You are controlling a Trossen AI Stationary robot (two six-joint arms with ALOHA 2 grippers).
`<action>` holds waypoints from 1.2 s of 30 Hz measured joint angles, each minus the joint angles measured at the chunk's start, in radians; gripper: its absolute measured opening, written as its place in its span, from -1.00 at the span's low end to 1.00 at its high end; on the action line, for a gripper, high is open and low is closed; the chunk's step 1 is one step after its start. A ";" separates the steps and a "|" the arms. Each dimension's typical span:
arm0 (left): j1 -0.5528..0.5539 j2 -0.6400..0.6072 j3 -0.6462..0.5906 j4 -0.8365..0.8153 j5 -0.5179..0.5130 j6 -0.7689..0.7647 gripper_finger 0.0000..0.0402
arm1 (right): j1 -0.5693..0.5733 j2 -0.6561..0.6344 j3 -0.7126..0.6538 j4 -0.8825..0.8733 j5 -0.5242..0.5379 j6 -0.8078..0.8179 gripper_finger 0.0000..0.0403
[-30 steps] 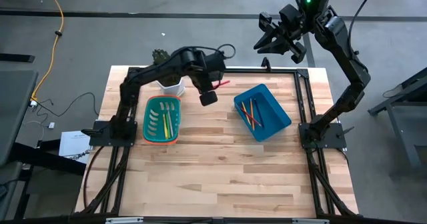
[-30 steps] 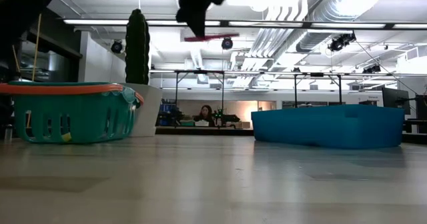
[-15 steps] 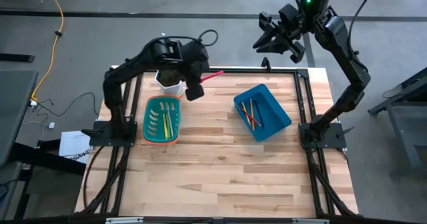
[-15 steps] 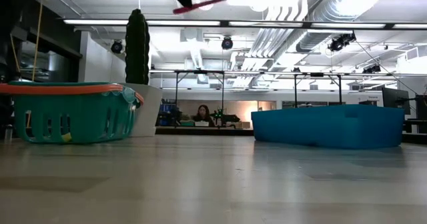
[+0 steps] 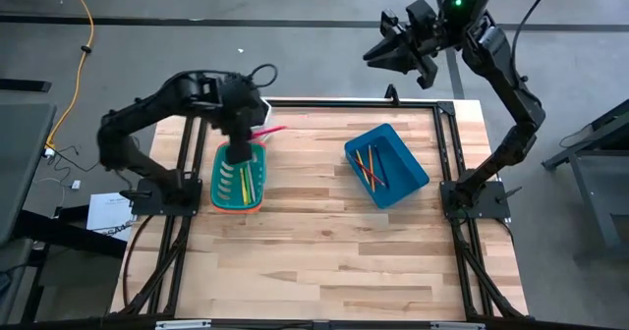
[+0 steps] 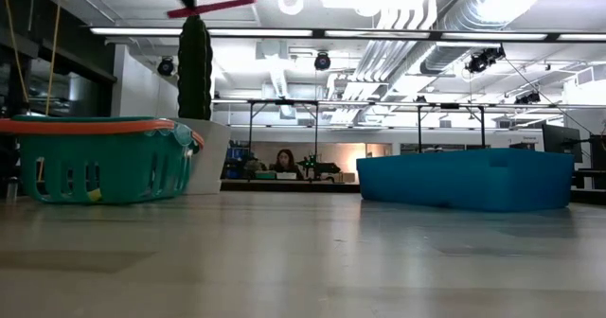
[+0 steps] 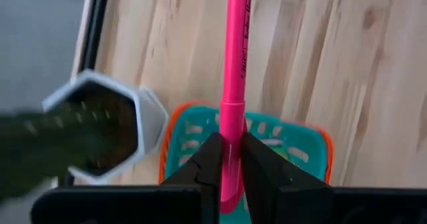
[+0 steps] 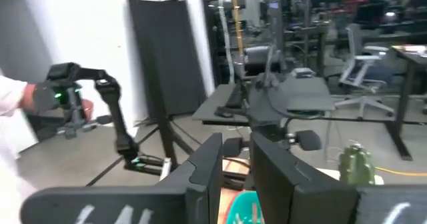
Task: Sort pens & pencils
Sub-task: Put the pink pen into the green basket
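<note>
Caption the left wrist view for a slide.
Left gripper holds the hot-pink pen above the teal basket.

You are working in a big open robotics lab or industrial workspace. Look past the butcher-block tabletop in the low view: exposed silver air ducts and long strip lights run across a high white ceiling, and black-framed workbenches stand in rows across the hall, with a person seated at a desk far back. From above, the tabletop sits in a black metal frame on a grey concrete floor, where a yellow cable trails. Your right wrist view shows another robot arm, office chairs and desks behind it.
</note>
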 joint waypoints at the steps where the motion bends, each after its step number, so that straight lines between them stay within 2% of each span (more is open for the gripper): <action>1: 0.000 -0.031 -0.047 0.009 -0.001 -0.006 -0.85 | 0.010 0.000 0.000 0.000 0.026 0.000 -0.66; 8: 0.000 -0.223 -0.371 0.160 0.027 -0.146 -0.85 | 0.098 0.000 0.000 -0.002 0.178 -0.003 -0.66; 13: 0.000 -0.313 -0.563 0.225 0.044 -0.226 -0.85 | 0.147 0.000 0.000 -0.002 0.234 -0.008 -0.66; 17: 0.000 -0.362 -0.688 0.269 0.065 -0.301 -0.83 | 0.159 0.000 0.000 -0.002 0.235 -0.008 -0.66; 26: 0.000 -0.443 -0.914 0.413 0.111 -0.511 -0.84 | 0.158 0.000 0.000 -0.044 0.234 -0.057 -0.66; 36: 0.000 -0.454 -1.061 0.539 0.113 -0.722 -0.85 | 0.149 0.000 0.000 -0.161 0.225 -0.164 -0.66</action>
